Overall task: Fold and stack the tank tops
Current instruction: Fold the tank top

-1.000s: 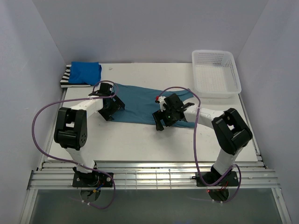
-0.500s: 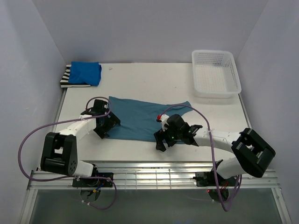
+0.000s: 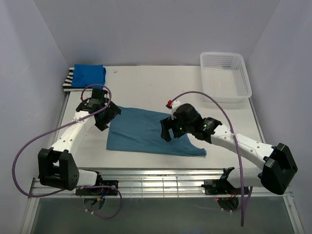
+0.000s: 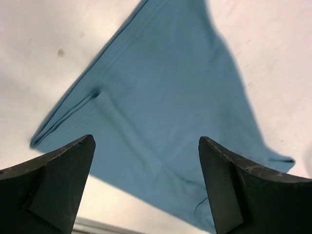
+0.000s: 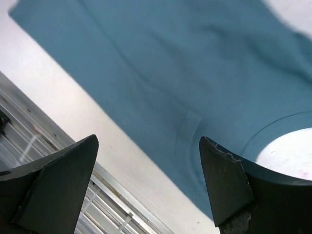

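1. The left jaws stand wide apart with nothing between them. In the left wrist view, only the teal tank top (image 4: pixel 165 97) shows in the gap, lying below.
2. The right jaws are also wide apart and grip nothing. In the right wrist view the same teal cloth shows below them, with a curved opening at its edge where the white tabletop (image 3: pixel 146 83) shows through.
3. In the top view the left jaws are above the far left corner of the teal tank top. The right jaws are above its middle, toward the right side.
4. The teal tank top lies spread flat on the near middle part of the tabletop, between the two arms. Its right end reaches closer to the near edge than its left end does.
5. The left arm (image 3: pixel 73 129) reaches forward from its base along the left side. The right arm (image 3: pixel 243 144) stretches low across from the right.
6. The bright blue tank top (image 3: pixel 89 75) lies folded on the striped tank top (image 3: pixel 69 83) in the far left corner, well apart from the teal one.
7. A white basket (image 3: pixel 226 97) stands in the far right corner.
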Robot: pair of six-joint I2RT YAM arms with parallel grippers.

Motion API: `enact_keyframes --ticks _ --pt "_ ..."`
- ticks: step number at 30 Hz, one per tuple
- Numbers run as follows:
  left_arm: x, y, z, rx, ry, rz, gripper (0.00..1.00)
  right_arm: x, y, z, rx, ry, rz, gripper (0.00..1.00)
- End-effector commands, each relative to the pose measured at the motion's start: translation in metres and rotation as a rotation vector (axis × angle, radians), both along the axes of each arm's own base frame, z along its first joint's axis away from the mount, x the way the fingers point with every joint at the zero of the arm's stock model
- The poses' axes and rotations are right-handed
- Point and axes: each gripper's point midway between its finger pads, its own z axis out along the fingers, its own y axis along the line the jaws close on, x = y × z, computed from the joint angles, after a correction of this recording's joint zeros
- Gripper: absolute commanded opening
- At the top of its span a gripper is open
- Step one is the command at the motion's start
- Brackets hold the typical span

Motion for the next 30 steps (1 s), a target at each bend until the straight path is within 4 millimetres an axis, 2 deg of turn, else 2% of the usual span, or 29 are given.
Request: enact_keyframes --ticks 1,3,5,6,7,8,9,10,11,12,13,15,20,26,28,30 --pt "0.04 0.01 0.02 0.079 -0.059 0.007 0.98 0.052 -0.016 0.043 0.05 -0.064 -0.104 0.9" --pt "0.068 0.008 0.022 0.086 -0.063 -0.004 0.98 0.078 -0.028 0.042 0.039 -0.037 -0.148 0.9" --pt "0.086 0.012 0.021 0.102 -0.061 -0.019 0.98 0.103 -0.025 0.049 0.034 -0.04 -0.156 0.9" --pt "0.1 0.011 0.029 0.1 -0.086 -0.024 0.98 0.117 -0.03 0.05 0.026 -0.048 -0.18 0.9" --pt "0.109 0.012 0.017 0.106 -0.064 -0.039 0.98 0.131 -0.026 0.049 0.012 -0.052 -0.182 0.9" --pt "0.117 0.014 0.015 0.109 -0.071 -0.054 0.98 0.14 -0.026 0.047 0.002 -0.05 -0.184 0.9" --pt "0.128 0.016 0.019 0.101 -0.087 -0.055 0.98 0.148 -0.032 0.042 -0.024 -0.031 -0.209 0.9" --pt "0.135 0.017 0.007 0.105 -0.066 -0.065 0.98 0.156 -0.032 0.024 -0.059 0.012 -0.219 0.9" --pt "0.14 0.021 0.003 0.11 -0.059 -0.071 0.98 0.168 -0.031 0.032 -0.057 0.003 -0.227 0.9" --pt "0.144 0.02 0.0 0.107 -0.053 -0.083 0.98 0.174 -0.043 0.024 -0.097 0.033 -0.272 0.9" --pt "0.151 0.021 -0.008 0.11 -0.044 -0.09 0.98 0.179 -0.046 0.01 -0.116 0.071 -0.298 0.9" --pt "0.156 0.019 -0.019 0.11 -0.028 -0.124 0.98 0.191 -0.054 0.005 -0.107 0.095 -0.334 0.9" --pt "0.168 0.018 -0.049 0.111 0.012 -0.17 0.98 0.198 -0.077 -0.022 -0.167 0.146 -0.395 0.9" --pt "0.182 0.011 -0.07 0.095 0.037 -0.205 0.98 0.196 -0.119 -0.053 -0.269 0.185 -0.496 0.9" --pt "0.185 0.012 -0.077 0.098 0.046 -0.203 0.93 0.194 -0.129 -0.058 -0.294 0.189 -0.519 0.9" --pt "0.186 0.012 -0.084 0.099 0.059 -0.203 0.84 0.195 -0.135 -0.06 -0.3 0.187 -0.53 0.9"
